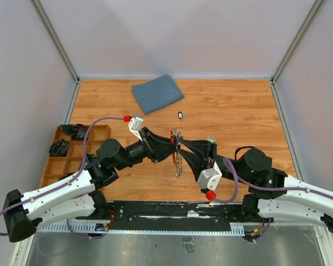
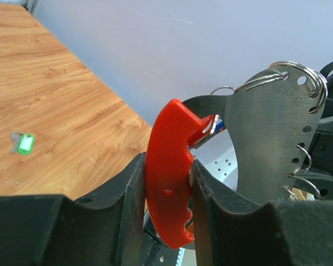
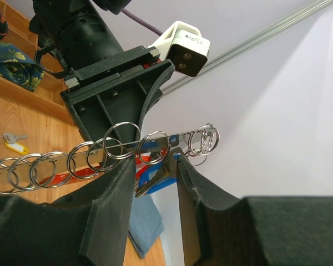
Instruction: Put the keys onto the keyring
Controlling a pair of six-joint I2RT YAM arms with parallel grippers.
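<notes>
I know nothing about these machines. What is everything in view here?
keyring: one, red hook with a silvery ring-hung strip, pinched in the left gripper
blue key: one, blue, between the right gripper's fingers
green key: one, green tag, lying on the table
yellow key: one, yellow tag, on the table near the tray
cloth: one, blue, far side of the table
tray: one, brown wood, left edge, dark items inside
table: one, wood
arms: two, black and white, near edge
grippers: two, black, meeting mid-table

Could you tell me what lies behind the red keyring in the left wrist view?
A silvery perforated plate carrying wire rings; its lower part is hidden by the left fingers.
</notes>
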